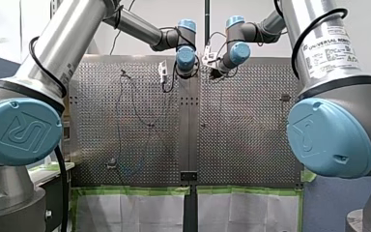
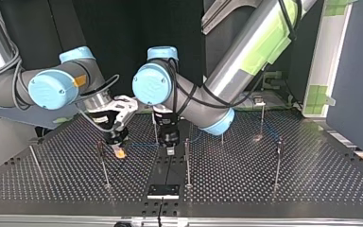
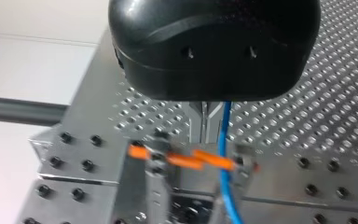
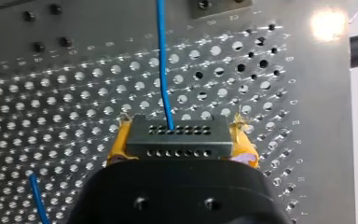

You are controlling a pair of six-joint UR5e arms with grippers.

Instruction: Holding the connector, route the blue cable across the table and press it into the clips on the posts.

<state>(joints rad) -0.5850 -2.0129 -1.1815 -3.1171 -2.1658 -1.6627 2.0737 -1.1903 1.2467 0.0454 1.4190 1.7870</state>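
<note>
We judge the routing to be under way but not finished. Our right gripper [image 2: 119, 150] is clamped on the connector [image 4: 177, 140], held between its yellow pads above the table [image 2: 264, 189], toward the middle of the edge far from the arms' bases. The blue cable [image 4: 163, 70] leaves the connector and runs ahead over the perforations. Our left gripper [image 3: 205, 123] hangs just beside it, with the cable passing close alongside. Whether that gripper is open or closed on the cable, we cannot tell. Thin posts [image 2: 187, 163] stand around both grippers, but their clips are too small to read, so we cannot say that any clip already holds the cable. Much of the routing appears already to be done. Elsewhere on the table the cable is only a faint line. Some orange pieces [image 3: 184, 161] under our left gripper are too blurred to identify.
</note>
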